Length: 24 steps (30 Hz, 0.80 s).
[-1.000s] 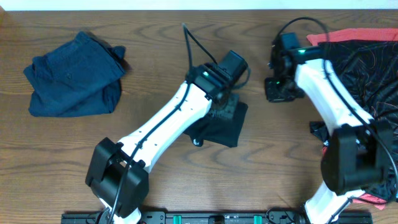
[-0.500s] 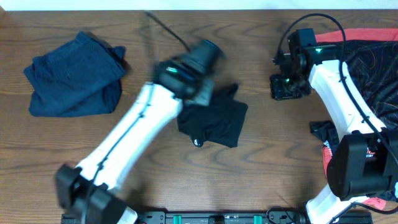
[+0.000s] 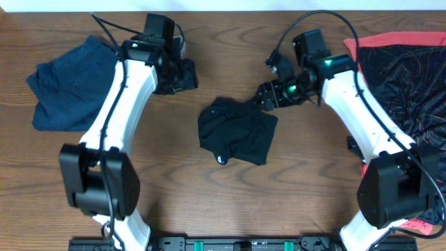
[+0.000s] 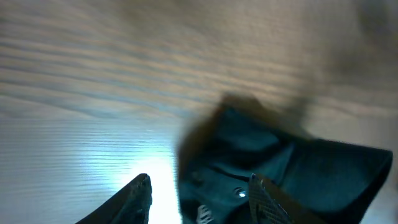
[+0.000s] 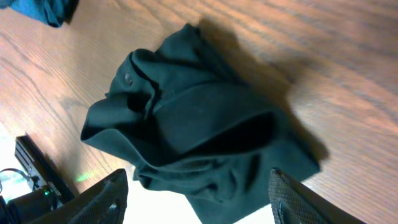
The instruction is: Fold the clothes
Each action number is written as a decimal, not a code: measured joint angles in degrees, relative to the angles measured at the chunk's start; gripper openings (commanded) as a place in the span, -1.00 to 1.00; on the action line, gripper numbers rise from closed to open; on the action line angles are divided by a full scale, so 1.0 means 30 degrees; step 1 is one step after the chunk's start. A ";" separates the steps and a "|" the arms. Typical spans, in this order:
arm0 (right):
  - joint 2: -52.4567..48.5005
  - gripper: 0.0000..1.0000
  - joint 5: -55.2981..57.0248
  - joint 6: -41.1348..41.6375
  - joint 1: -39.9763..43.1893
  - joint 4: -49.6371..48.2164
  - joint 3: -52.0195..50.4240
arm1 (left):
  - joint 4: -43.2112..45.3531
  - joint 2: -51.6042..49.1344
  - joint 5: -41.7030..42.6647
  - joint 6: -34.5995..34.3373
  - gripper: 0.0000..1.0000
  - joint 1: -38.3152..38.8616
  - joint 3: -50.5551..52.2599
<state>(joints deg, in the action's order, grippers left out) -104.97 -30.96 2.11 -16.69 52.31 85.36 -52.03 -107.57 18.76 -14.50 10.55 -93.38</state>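
A small folded black garment (image 3: pixel 237 136) lies mid-table; it belongs to the clothes. My right gripper (image 3: pixel 265 97) hovers at its upper right corner. In the right wrist view the right gripper (image 5: pixel 202 199) is open wide above the black garment (image 5: pixel 199 118), gripping nothing. My left gripper (image 3: pixel 188 74) is at the back left, apart from the garment. The blurred left wrist view shows the left gripper (image 4: pixel 202 202) open, with the dark garment (image 4: pixel 280 162) beyond its fingertips. A navy-blue garment (image 3: pixel 77 87) lies folded at far left.
A black jersey with coral-red trim (image 3: pixel 404 63) is heaped at the right edge, partly under my right arm. The navy garment's corner (image 5: pixel 37 9) shows at the top left of the right wrist view. Bare wood table (image 3: pixel 230 202) surrounds the black garment.
My left arm swung off the black garment to the back left. My right gripper moved left to the garment's upper right corner and opened wide.
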 measured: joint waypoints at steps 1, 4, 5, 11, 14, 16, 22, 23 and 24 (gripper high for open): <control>-0.0066 0.38 0.0153 0.0189 -0.0219 -0.0044 0.0000 | 0.0000 -0.0321 0.0554 0.0066 0.06 0.0029 0.0000; -0.0474 0.21 0.0488 0.0721 -0.0831 -0.0393 0.0000 | -0.0051 -0.0976 0.1639 0.0255 0.06 0.0233 0.0000; -0.0612 0.12 0.0539 0.0874 -0.0976 -0.0466 0.0000 | -0.0160 -0.1137 0.1851 0.0335 0.07 0.0321 0.0000; -0.1923 -0.08 0.0954 0.1406 -0.1530 0.0131 0.0000 | -0.1377 -0.2120 0.2637 0.0874 0.08 0.1064 0.0000; -0.2346 -0.98 0.1311 0.1501 -0.1676 0.0685 0.0000 | -0.1756 -0.2790 0.2718 0.1166 0.09 0.1515 0.0015; -0.2492 -0.98 0.1654 0.1668 -0.1705 0.0903 -0.0007 | -0.1778 -0.3104 0.2761 0.1362 0.09 0.1829 0.0066; -0.2535 -0.98 0.3621 0.1719 -0.1661 0.2543 -0.0007 | -0.1800 -0.3300 0.2681 0.1821 0.09 0.2659 0.0750; -0.2535 -0.98 0.4197 0.1756 -0.1617 0.3009 -0.0007 | -0.1792 -0.3300 0.2608 0.1851 0.09 0.2754 0.0882; -0.2535 -0.98 0.4925 0.1843 -0.1530 0.3541 -0.0007 | -0.1770 -0.3300 0.2528 0.1865 0.09 0.2856 0.1049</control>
<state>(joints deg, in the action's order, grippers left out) -112.57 -16.19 7.64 -21.28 62.94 85.34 -57.34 -117.47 26.35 -8.91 19.11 -90.24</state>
